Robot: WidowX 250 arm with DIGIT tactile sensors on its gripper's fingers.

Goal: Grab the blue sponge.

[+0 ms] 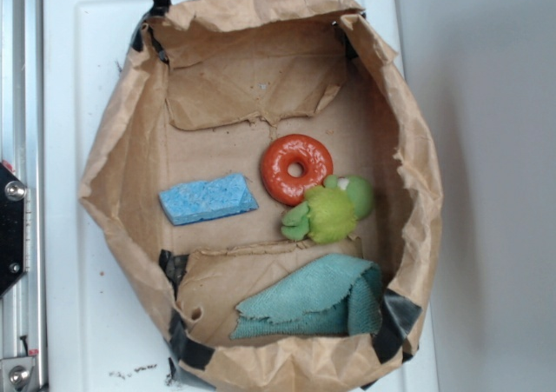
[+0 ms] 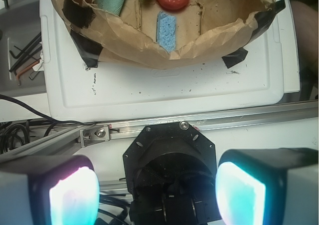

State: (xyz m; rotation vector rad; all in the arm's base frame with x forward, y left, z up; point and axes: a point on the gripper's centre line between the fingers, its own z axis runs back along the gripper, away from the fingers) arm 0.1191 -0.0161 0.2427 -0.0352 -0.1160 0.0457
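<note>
Closest to my wrist camera, two glowing teal fingertip pads fill the bottom corners, spread wide apart with nothing between them: my gripper is open. Just beyond sits the arm's black round base, then a silver rail, then a white board. On that board rests a crumpled brown paper bag, taped with black strips and cut low like a basin. Inside, I see the blue sponge lying flat on the bag's floor, well apart from my gripper. Beside it lie an orange ring and a green plush toy, touching each other. A folded teal cloth lies near the bag's wall.
</note>
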